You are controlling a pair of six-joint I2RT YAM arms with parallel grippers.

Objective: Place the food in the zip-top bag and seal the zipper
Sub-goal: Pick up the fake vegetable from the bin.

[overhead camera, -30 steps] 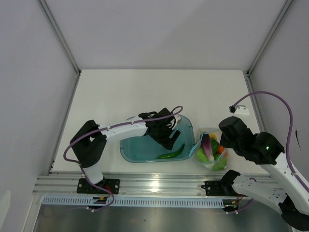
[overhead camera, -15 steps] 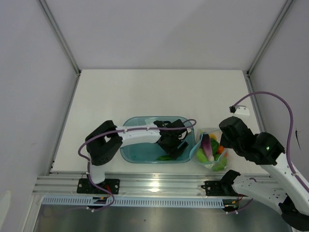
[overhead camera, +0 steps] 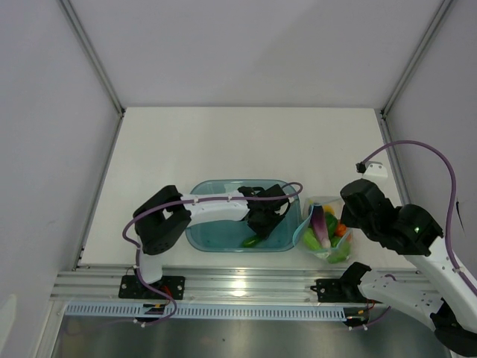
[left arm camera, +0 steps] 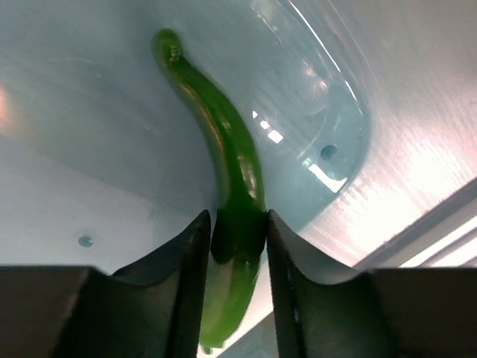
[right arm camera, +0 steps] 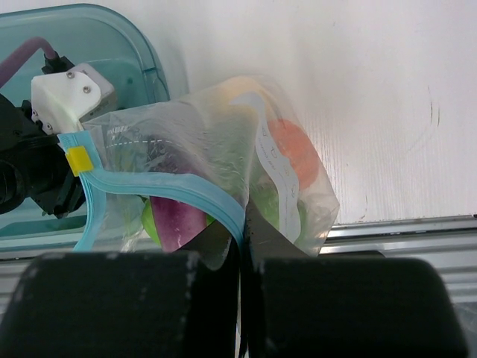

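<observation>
The left jaws are clamped across the dark green chili (left arm camera: 223,142) near its thick end, touching both flanks. It lies on the floor of the blue tub (left arm camera: 74,112). The grip is off-centre, so I judge a slow, straight lift best, keeping the long tail off the tub wall. The right jaws are pressed together on the teal zipper (right arm camera: 186,190), holding the zip-top bag (right arm camera: 223,127) just beside the tub on the bench (overhead camera: 223,142).

Count: one chili, one tub, one bag. Inside the bag are one purple eggplant (right arm camera: 175,216), one orange-red round piece (right arm camera: 294,153), and green pieces I cannot count.
</observation>
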